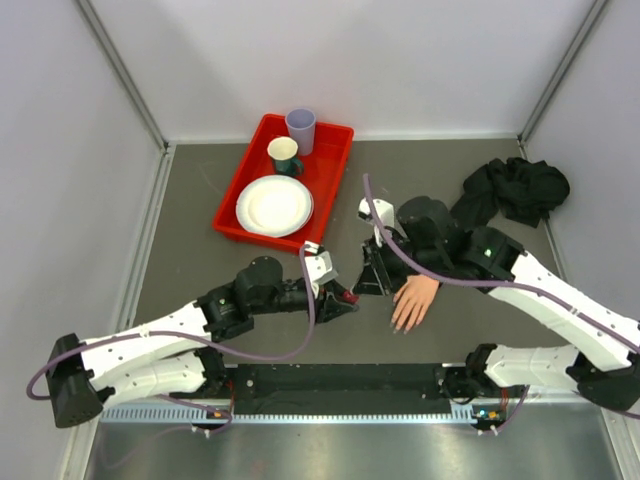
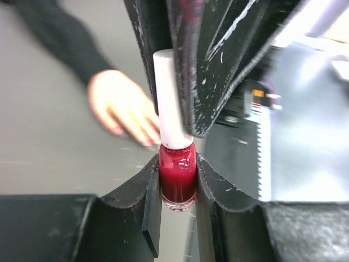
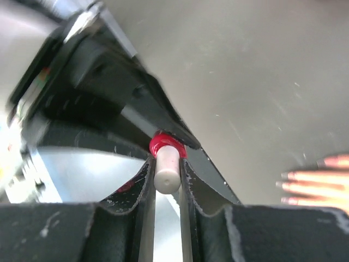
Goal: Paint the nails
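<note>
Black left jaws pinching glossy red bottle [image 2: 177, 180], right jaws pinching its smooth white cylindrical cap [image 3: 166, 169]

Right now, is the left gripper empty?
No, the left gripper is shut on the red polish bottle, pinching its glass from both sides.

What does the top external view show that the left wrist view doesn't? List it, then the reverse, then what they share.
Only top external: the red tray holding a white plate, a purple cup and a green cup, plus the black cloth.
Only left wrist: dark red polish inside the polish bottle, and its white cap pinched by the right gripper.
Both: the mannequin hand, and the left gripper holding the bottle.
</note>
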`<act>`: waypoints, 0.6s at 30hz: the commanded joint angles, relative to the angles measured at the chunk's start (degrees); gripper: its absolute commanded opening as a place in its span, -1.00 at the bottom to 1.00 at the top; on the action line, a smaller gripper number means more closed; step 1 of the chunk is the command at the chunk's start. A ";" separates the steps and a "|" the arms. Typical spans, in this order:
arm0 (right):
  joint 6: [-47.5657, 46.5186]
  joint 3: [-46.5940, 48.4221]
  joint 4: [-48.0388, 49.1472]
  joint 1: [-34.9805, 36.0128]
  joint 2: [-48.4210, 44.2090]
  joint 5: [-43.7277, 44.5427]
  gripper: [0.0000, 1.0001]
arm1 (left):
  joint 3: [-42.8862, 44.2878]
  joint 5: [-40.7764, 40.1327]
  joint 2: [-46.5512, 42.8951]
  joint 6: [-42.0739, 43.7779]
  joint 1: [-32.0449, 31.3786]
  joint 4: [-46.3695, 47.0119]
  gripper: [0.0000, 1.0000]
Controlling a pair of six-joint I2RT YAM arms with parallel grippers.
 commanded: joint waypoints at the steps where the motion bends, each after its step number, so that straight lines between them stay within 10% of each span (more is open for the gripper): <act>1: -15.42 -6.12 13.32 0.17 -6.52 -12.71 -1.00 | 0.73 16.79 -3.27 -5.71 -0.70 9.90 -1.00; 7: -22.48 -7.63 13.08 0.17 -8.03 -21.53 -1.00 | 2.49 28.23 -0.64 -11.43 -0.70 14.65 -1.00; 16: -17.67 -6.05 11.42 0.17 -9.18 -14.46 -1.00 | 4.69 23.86 1.74 -7.48 -0.70 11.76 -1.00; 18: -13.11 -4.73 8.87 0.25 -9.00 -6.48 -0.64 | 5.56 18.00 1.74 -4.67 -0.70 8.26 -1.00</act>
